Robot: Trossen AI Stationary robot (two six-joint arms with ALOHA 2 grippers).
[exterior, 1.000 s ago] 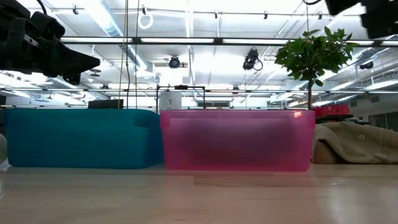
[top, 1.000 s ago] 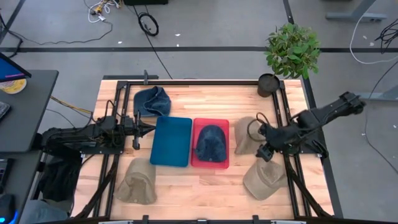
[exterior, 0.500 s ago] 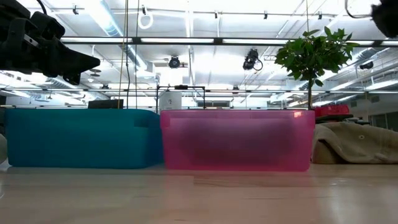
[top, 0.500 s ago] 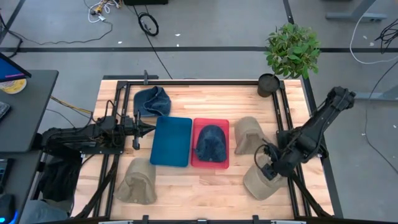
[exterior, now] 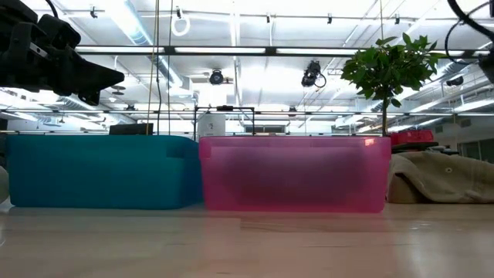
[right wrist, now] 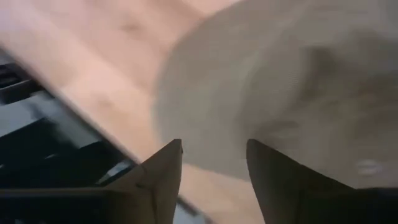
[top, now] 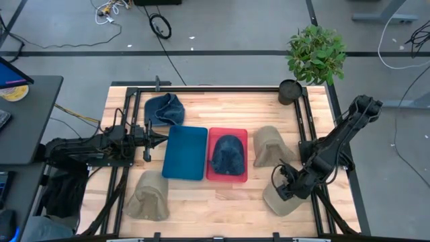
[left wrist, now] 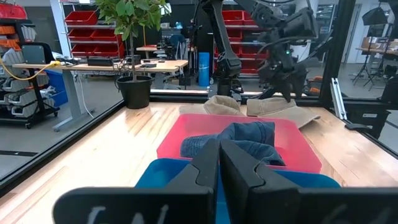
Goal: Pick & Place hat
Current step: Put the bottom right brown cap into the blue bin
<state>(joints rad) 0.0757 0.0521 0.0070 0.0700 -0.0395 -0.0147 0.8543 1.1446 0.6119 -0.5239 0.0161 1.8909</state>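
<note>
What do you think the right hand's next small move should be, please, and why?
Probably lower straight onto the tan hat near the table's front right corner and close. The right hand hangs just over that hat with its fingers apart, the brim and part of the crown covering much of its wrist view, and nothing is gripped yet. The left hand waits shut beside the blue bin.

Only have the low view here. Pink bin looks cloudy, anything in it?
Observer: Yes, a dark blue hat lies in the pink bin.
Operator: Where's the right arm?
Observer: The right gripper is open, over the tan hat at the table's near right corner.
Operator: Left arm?
Observer: The left gripper is shut, waiting beside the blue bin.
</note>
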